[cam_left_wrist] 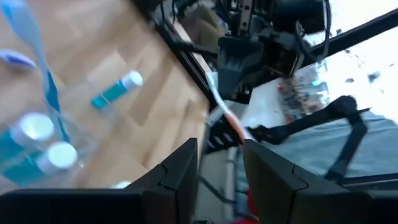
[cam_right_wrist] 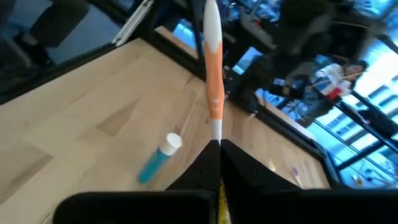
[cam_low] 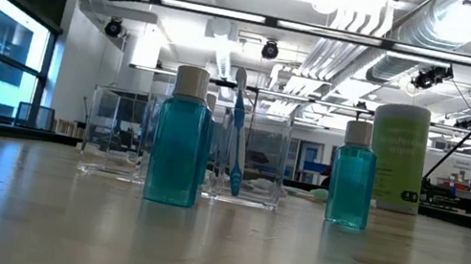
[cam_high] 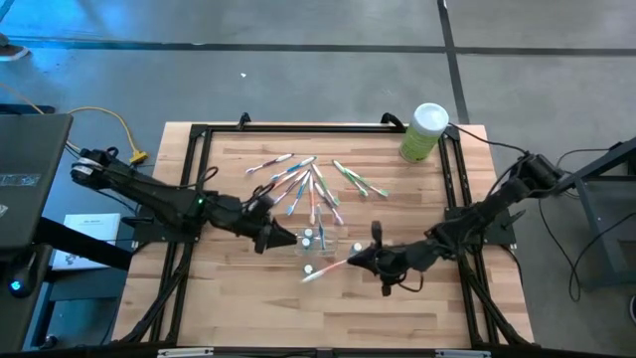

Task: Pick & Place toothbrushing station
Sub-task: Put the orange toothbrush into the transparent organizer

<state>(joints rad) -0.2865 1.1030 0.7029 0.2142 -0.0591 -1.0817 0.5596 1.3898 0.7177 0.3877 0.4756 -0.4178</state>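
The clear holder stands mid-table with a blue toothbrush upright in it, and small teal white-capped bottles stand by it. Another bottle stands on the wood. Several pastel toothbrushes lie fanned out behind the holder. My right gripper, right of the holder, is shut on an orange-and-white toothbrush. My left gripper is open and empty, just left of the holder. My right gripper pinches the orange-and-white toothbrush by one end of its handle between its two fingertips. The brush runs on straight ahead of the fingers, toward the table's left. It is near level and seems clear of the table.
A tall green canister with a white lid stands at the far right corner. A black frame rims the wooden table. There is bare wood along the near edge.
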